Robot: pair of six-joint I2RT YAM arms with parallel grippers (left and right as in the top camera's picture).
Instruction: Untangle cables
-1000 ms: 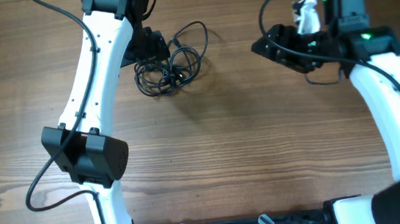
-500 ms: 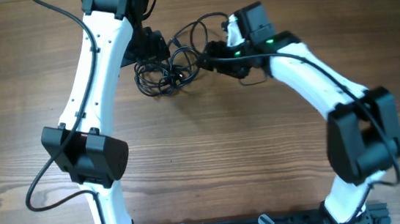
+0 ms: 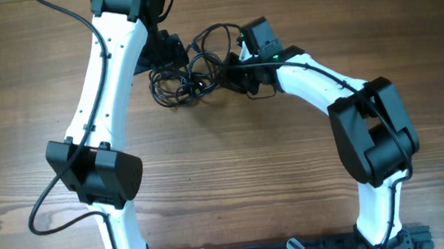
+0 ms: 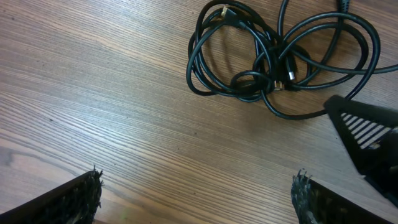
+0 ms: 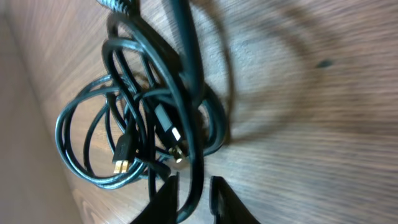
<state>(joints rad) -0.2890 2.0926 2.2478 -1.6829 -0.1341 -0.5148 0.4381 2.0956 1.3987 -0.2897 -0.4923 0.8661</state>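
The cables (image 3: 189, 74) lie tangled at twelve o'clock on the worktop (image 3: 252, 179). The right fingers (image 5: 233, 205) pinch one strand, and the left fingers (image 4: 74, 199) gape wide, holding nothing.

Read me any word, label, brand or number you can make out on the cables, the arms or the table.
No readable text in any view.
cables: the plug ends show bare metal, with no print legible.
right wrist housing: only a green light, no lettering visible.
table: plain wood grain, no marks or stickers.
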